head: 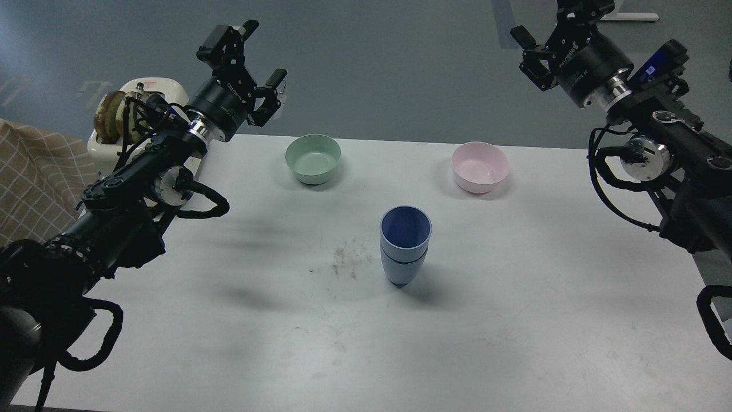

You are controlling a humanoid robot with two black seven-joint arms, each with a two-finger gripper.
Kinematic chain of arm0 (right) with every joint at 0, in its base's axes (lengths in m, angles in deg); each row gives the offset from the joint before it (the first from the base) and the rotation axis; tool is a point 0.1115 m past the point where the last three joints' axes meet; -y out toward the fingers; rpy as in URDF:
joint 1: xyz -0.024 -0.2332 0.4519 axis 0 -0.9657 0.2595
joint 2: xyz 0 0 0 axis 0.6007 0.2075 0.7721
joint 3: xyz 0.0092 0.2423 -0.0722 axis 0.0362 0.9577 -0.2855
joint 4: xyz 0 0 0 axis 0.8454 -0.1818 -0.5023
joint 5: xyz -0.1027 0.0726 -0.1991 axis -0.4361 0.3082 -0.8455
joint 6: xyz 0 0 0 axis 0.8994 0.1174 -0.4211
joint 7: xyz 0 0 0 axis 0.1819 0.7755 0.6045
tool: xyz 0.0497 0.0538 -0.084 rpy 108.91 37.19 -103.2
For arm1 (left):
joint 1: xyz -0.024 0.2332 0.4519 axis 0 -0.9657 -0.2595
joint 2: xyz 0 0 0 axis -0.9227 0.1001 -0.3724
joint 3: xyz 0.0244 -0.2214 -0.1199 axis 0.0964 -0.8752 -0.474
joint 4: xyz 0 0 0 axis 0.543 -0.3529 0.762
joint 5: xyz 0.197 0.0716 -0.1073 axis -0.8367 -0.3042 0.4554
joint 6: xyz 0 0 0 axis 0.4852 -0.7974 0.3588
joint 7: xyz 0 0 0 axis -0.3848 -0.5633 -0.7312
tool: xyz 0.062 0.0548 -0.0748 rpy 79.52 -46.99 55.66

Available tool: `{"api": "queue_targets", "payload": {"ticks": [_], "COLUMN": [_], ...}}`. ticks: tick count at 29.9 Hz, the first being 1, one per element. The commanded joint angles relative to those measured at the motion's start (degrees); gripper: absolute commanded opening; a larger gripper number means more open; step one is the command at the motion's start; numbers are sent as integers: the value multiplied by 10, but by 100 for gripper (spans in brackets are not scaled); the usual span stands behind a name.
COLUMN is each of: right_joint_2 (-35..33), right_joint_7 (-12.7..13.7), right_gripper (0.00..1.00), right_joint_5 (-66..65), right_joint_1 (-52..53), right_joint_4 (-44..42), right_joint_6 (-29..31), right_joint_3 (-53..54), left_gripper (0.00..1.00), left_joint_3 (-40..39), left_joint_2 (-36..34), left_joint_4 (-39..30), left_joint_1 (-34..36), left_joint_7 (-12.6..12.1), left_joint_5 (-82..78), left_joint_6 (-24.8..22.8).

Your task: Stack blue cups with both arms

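Note:
The two blue cups (405, 246) stand nested one in the other, upright, at the middle of the white table (514, 320); the navy inside of the upper cup faces up. My left gripper (263, 52) is open and empty, raised beyond the table's far left edge, well away from the cups. My right gripper (550, 22) is at the top right, raised beyond the far right edge, with its fingers apart and empty; its upper finger is partly cut off by the frame's top.
A mint-green bowl (313, 157) and a pink bowl (480, 166) sit at the back of the table, behind the cups. A white tray with brown items (123, 109) and a checked cloth (28, 171) lie at far left. A dirty smudge (343, 264) lies left of the cups.

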Motion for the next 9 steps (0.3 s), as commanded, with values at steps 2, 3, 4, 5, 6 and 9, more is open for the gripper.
{"api": "queue_targets", "payload": {"ticks": [2,3,4,5,6,9], "right_joint_2": [20,25,35,37,37,36], "right_joint_7": [0,0,0,0,0,0], "right_gripper": [100,100,100,100,100,100], "right_joint_5": [2,1,1,1,1,1], "right_joint_1": [-41,-48,-64,-70,-74,-79], "right_joint_4": [-10,-9,-9,-8,-8,-7], "right_joint_6": [12,12,12,12,12,12], "right_joint_3": [59,70,90,97,101,107], "left_gripper": [98,98,98,98,98,98], "left_joint_3": [-3,-3,-3,-3,-3,-3], "left_joint_2": [10,13,17,18,18,17], "left_joint_4": [1,1,1,3,5,6], "left_joint_1": [-12,-12,-13,-13,-13,-13], "left_joint_7": [0,0,0,0,0,0], "left_joint_5": [-1,-1,-1,-1,-2,-2], "left_joint_6": [0,0,0,0,0,0]}}
